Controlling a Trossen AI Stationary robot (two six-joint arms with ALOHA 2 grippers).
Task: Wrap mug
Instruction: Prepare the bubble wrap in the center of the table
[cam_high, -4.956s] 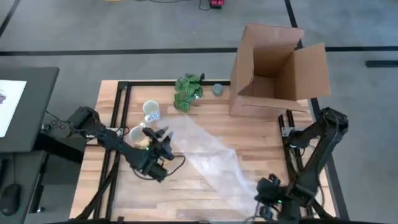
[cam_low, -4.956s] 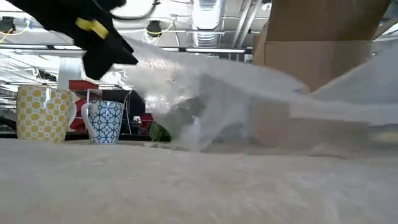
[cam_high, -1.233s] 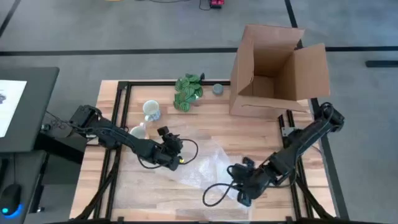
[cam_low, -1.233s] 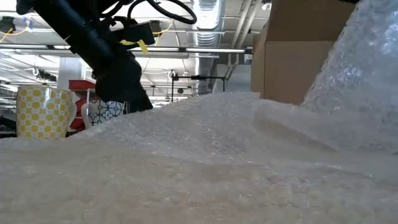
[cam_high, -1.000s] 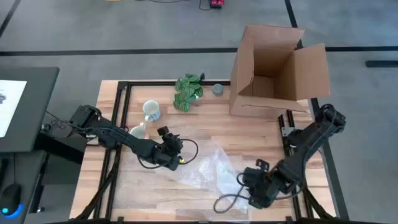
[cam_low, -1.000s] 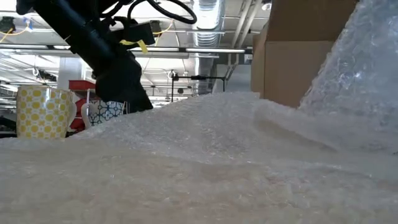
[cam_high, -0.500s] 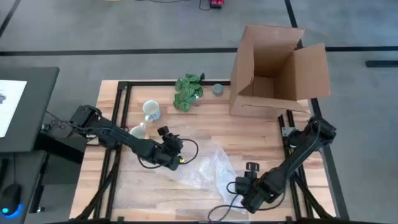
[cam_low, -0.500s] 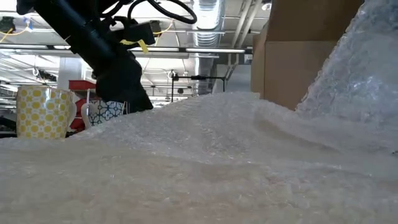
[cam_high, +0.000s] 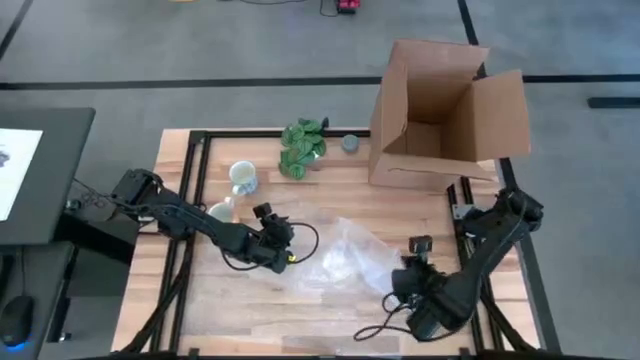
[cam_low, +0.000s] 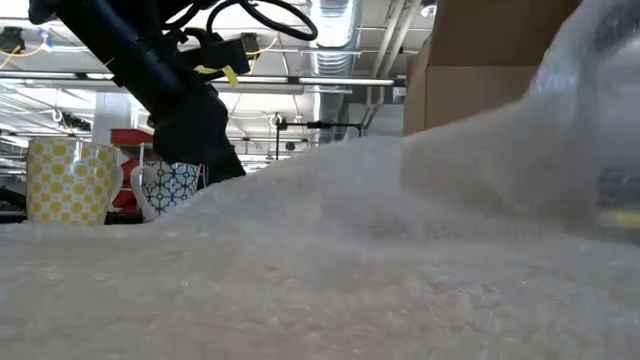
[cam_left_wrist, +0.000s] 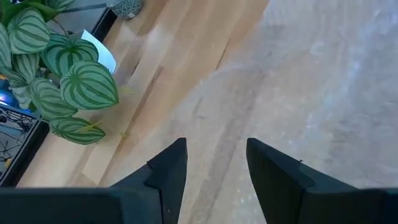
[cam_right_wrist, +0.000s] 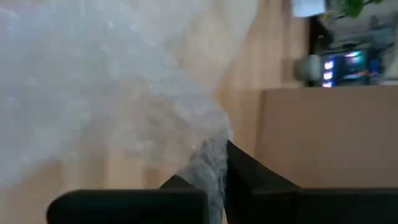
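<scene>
Looking at the high view, you see the right end effector (cam_high: 412, 283) near the bench's (cam_high: 400, 215) front right corner, fingers pinched on a bunched edge of the bubble wrap (cam_high: 350, 255), which lies crumpled mid-bench. Left end effector (cam_high: 285, 240) sits at the wrap's left edge, fingers spread, nothing between them. Mug (cam_high: 243, 178) stands upright toward the back left, well apart from the wrap, beside a yellow patterned mug (cam_high: 220, 212). Green leafy bunch (cam_high: 303, 147) and cardboard box (cam_high: 440, 110) sit along the back edge.
</scene>
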